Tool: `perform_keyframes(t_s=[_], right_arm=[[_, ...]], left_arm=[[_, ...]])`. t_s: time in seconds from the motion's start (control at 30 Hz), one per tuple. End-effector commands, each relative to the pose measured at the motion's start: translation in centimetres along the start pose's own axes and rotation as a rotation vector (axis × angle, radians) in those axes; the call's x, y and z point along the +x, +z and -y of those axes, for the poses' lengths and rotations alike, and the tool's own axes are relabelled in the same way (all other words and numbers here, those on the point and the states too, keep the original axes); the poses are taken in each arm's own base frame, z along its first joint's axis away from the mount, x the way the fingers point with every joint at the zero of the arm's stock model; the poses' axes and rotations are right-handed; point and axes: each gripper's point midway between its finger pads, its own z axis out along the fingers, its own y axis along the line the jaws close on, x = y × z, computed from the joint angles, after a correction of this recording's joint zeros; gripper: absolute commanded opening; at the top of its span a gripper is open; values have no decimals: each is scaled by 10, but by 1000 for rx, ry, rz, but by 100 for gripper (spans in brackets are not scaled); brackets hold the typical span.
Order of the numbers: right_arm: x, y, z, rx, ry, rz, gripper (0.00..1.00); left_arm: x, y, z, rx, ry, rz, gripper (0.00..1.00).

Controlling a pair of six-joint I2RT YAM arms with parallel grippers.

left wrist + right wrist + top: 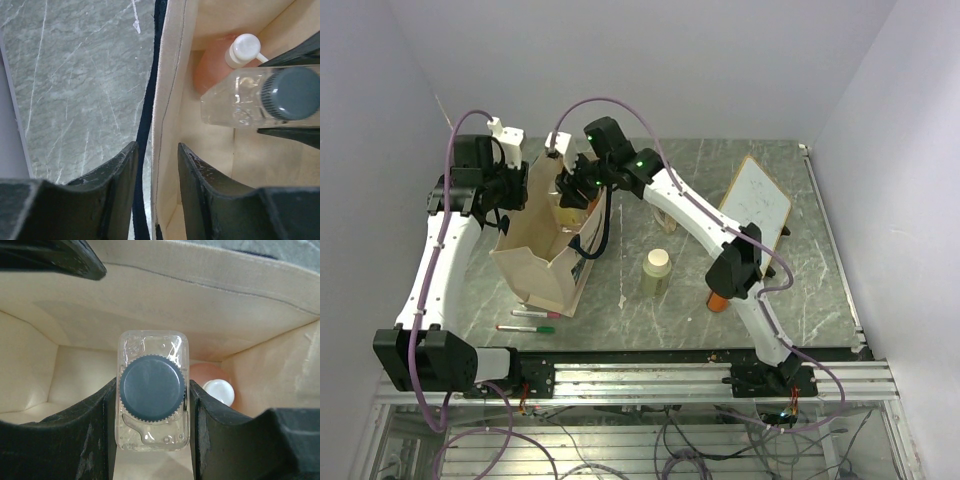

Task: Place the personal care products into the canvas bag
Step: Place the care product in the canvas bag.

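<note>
Right tool (152, 407) pinching clear bottle (153, 346) inside canvas bag (200, 300), left tool (157, 149) astride rim (167, 75), grip unclear

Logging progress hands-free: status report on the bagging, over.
Left gripper open astride canvas bag rim. Right gripper shut on clear bottle at bag mouth. Pink bottle already in. Nothing blocking.

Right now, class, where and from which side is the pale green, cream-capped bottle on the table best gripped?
Probably from above, closing across the body of the pale green bottle just under its cream cap. It seems to stand upright, with bare table on both sides.
</note>
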Motion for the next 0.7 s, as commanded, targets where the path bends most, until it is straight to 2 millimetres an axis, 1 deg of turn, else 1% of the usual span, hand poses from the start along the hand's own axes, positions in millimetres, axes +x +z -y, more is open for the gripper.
perform_keyframes(t_s=[0.0, 0.23, 0.37, 0.5, 0.67], right_arm=[[-36, 1, 19, 50, -94, 141, 0], [-28, 6, 24, 57, -88, 128, 0], [-13, 13, 25, 58, -81, 102, 0], [0, 20, 31, 68, -71, 83, 0], [8, 25, 41, 93, -77, 72, 0]], left_arm=[[-10, -1, 1, 23, 4, 41, 45], [-7, 1, 3, 35, 9, 36, 31], [-7, 1, 4, 43, 6, 40, 20], [-5, 2, 5, 45, 6, 39, 9], [-2, 4, 6, 51, 7, 33, 7]])
